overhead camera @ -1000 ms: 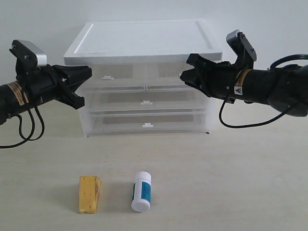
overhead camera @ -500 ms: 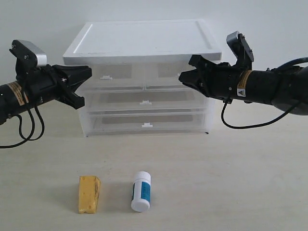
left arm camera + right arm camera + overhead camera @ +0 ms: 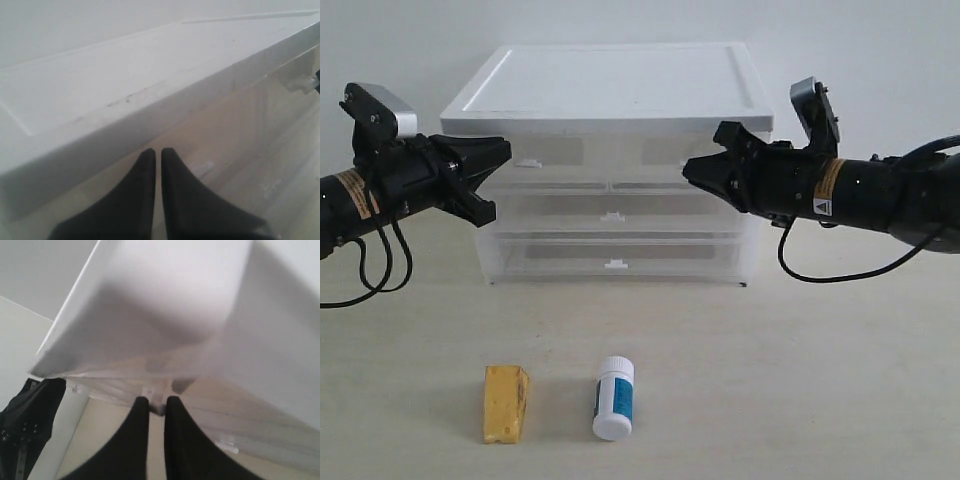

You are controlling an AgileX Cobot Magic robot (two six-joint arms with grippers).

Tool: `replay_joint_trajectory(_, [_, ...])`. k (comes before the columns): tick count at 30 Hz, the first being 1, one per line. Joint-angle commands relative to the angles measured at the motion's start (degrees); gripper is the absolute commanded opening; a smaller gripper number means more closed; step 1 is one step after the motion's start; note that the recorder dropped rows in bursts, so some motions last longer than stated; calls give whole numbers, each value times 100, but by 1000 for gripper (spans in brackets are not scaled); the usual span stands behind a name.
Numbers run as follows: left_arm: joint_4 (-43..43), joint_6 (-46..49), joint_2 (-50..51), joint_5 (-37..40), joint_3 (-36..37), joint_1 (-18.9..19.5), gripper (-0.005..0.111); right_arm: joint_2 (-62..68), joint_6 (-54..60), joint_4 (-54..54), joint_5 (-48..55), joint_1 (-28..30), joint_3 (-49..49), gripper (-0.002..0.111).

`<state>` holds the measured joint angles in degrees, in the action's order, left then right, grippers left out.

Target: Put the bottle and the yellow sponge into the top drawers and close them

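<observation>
The step in hand is opening the first of the two half-width translucent plastic top drawers (image 3: 570,160) of the white-topped cabinet (image 3: 620,90). Nothing has gone in yet. The small white plastic bottle (image 3: 614,398) with its blue-teal label lies on its side on the pale table (image 3: 800,400) well in front of the cabinet. The yellow-orange foam sponge (image 3: 506,403) lies just beside it, equally far from the cabinet's front. The right gripper (image 3: 687,170) reaches across the cabinet's front at the top row, on the cabinet's right half. In the right wrist view its black fingers are drawn almost together with a small white tab handle (image 3: 156,409) pinched between the tips, so it appears to have hold of that drawer's pull. The left gripper (image 3: 506,150) hangs at the cabinet's left edge, level with the same row. Its fingers (image 3: 145,165) are pressed together on nothing and point at the cabinet's side just under the white lid. Both top drawers look flush with the cabinet's face. The next move, as I judge it, is a straight pull away from the cabinet's front while the pinch holds. The tab is small and could slip, and the light cabinet may slide along with the pull, so the idle left arm could steady it
</observation>
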<state>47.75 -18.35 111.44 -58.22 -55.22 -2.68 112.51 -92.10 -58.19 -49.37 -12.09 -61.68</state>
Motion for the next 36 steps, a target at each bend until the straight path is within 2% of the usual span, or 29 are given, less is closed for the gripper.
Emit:
replay_joint_trajectory(1, [-33,8,4,-41,-44,-22,4,3,-121,-746,-271,-33,53,0])
replay_joint_trajectory(4, [-37,8,4,-15,-44,-22,4,-5,-277,-971,-522,114,53,0])
replay_joint_trajectory(7, [-52,8,54,-11,-44,-22,4,-89,-485,-1627,-619,738,53,0])
replay_joint_trajectory(11, [-32,8,53,-23,-44,-22,4,-138,-339,-1242,-377,1362,-32,0])
replay_joint_trajectory(17, [-70,-4,145,-48,-125,-50,4,-138,-496,-1581,-1009,1238,-12,0])
replay_joint_trajectory(20, [-70,-4,173,-48,-148,-94,4,-138,-550,-1686,-2059,1129,-12,0])
replay_joint_trajectory(23, [-70,-4,173,-48,-148,-94,4,-138,-590,-1764,-2059,1089,83,1])
replay_joint_trajectory(25, [-60,-4,173,-48,-148,-94,4,-138,-514,-1943,-2059,1089,229,10])
replay_joint_trajectory(27, [-60,-4,173,-48,-148,-94,4,-138,-438,-1955,-2059,1089,383,25])
replay_joint_trajectory(28, [-60,-4,173,-48,-148,-94,4,-138,-339,-1898,-2059,1056,469,37])
replay_joint_trajectory(31, [-40,-4,173,-48,-148,-94,4,-138,-352,-1584,-2059,916,582,60])
replay_joint_trajectory(33, [-43,-25,173,-48,-148,-94,4,-138,-471,-1459,-2037,770,582,62])
replay_joint_trajectory(36, [-32,-25,173,-36,-148,-94,4,-138,-488,-1093,-1432,496,485,60])
